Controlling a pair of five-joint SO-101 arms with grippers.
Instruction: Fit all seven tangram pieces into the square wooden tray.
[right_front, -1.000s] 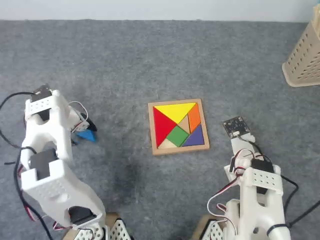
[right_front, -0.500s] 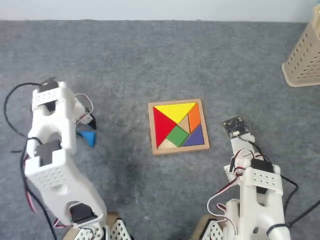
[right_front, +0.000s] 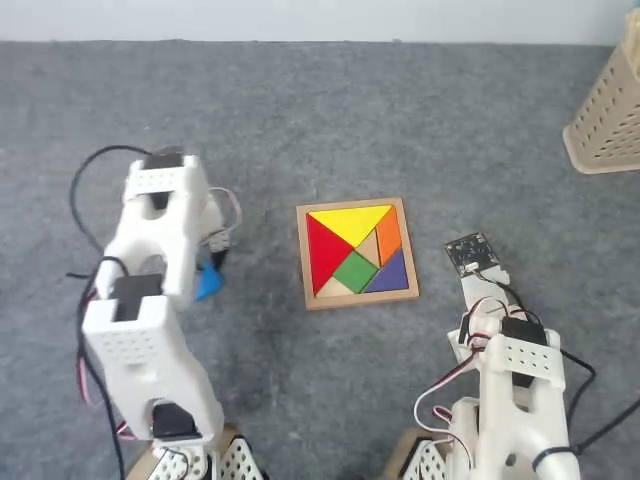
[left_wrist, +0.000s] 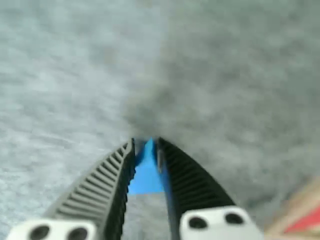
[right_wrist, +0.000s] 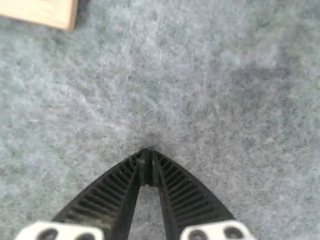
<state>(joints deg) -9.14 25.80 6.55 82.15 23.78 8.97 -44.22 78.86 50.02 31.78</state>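
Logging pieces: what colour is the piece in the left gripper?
The piece is blue; the left wrist view shows it best.

The tabletop (right_front: 300, 120) wore a grey, fuzzy, matt cloth like felt. The square wooden tray (right_wrist: 35, 10) was pale, smooth bare wood. Its fitted pieces (right_front: 350, 225) and the blue tangram piece (left_wrist: 145, 172) carried smooth, even paint. The left gripper (left_wrist: 145, 143) and right gripper (right_wrist: 148, 152) were ribbed, matt black plastic. The arm shells (right_front: 150, 250) were matt white plastic, and the far-right basket (right_front: 610, 110) was perforated beige plastic.

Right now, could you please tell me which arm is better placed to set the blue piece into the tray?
Left. The left fingers clamp the blue piece near the wooden tray; the right fingers are shut on nothing, over carpet.
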